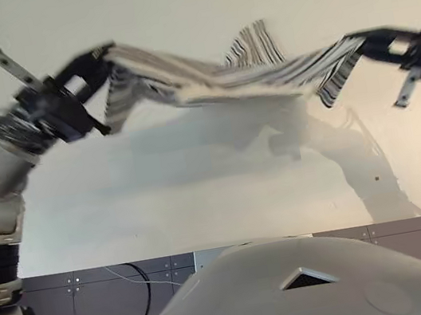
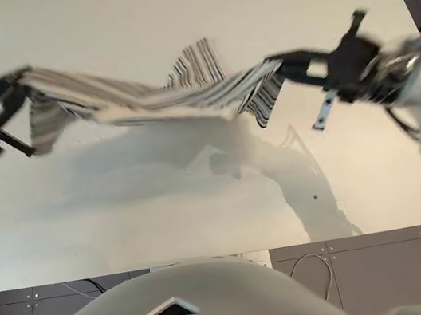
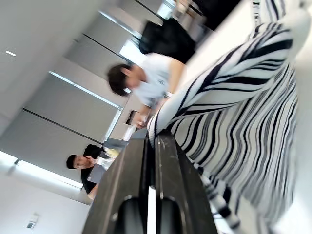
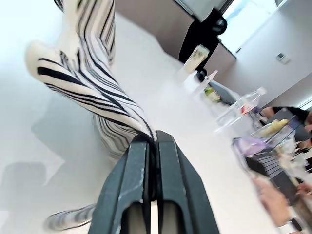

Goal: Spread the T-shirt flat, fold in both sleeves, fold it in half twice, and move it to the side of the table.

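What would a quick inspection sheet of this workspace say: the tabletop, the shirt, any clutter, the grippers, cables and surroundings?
Surface: pale, smooth table, with the shirt's shadow on it.
Job's things: striped T-shirt held up off the table, stretched between both grippers, bunched, not flat.
Clutter: bottles and containers stand farther off on the white surface, seen in the right wrist view.
Grippers: left gripper shut on one end of the T-shirt; right gripper shut on the other end.
Cables: a dark cable hangs below the table's near edge.
Surroundings: dark cabinet panels under the near edge; grey wall panels behind.
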Robot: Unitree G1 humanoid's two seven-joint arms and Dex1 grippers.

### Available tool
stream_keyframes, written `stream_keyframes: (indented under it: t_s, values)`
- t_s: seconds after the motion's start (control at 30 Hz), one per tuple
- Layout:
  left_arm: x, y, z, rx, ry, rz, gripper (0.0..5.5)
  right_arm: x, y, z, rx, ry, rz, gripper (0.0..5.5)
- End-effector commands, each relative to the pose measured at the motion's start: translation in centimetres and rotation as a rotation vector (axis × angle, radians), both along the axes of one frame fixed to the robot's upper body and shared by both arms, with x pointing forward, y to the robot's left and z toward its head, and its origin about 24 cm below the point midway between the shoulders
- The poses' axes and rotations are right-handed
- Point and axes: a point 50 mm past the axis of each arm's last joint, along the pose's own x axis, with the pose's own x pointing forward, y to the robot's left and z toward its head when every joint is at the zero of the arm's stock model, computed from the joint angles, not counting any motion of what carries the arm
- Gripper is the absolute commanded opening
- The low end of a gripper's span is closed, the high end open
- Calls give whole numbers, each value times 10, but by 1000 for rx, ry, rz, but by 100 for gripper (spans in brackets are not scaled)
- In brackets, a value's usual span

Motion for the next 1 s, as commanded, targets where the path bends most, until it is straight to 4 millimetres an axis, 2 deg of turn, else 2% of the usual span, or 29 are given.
stream_keyframes:
  t_s: [0.03,0.2,0.33,0.53,0.63,0.7,0.77,0.9,1.0]
  values:
    - [2,5,52,-28,-2,-20,11,-1,-11,63,-4,-16,27,10]
    - [-14,8,97,-119,83,-85,11,-10,-23,112,-18,-59,45,10]
    - [-26,11,122,-155,129,-110,11,-25,-24,136,12,-76,63,10]
    - [-55,19,162,-173,213,-161,11,-69,-23,181,91,-117,105,10]
    - [-68,23,182,-194,229,-190,11,-81,-19,198,119,-134,134,10]
    - [-68,23,189,-190,234,-192,11,-78,-18,201,120,-122,141,10]
    - [-54,23,179,-148,273,-139,11,-59,-20,189,93,-59,134,10]
    - [5,11,98,-3,472,-38,11,15,-19,125,14,130,104,10]
    - [54,13,29,23,612,74,11,92,-10,57,-20,284,5,10]
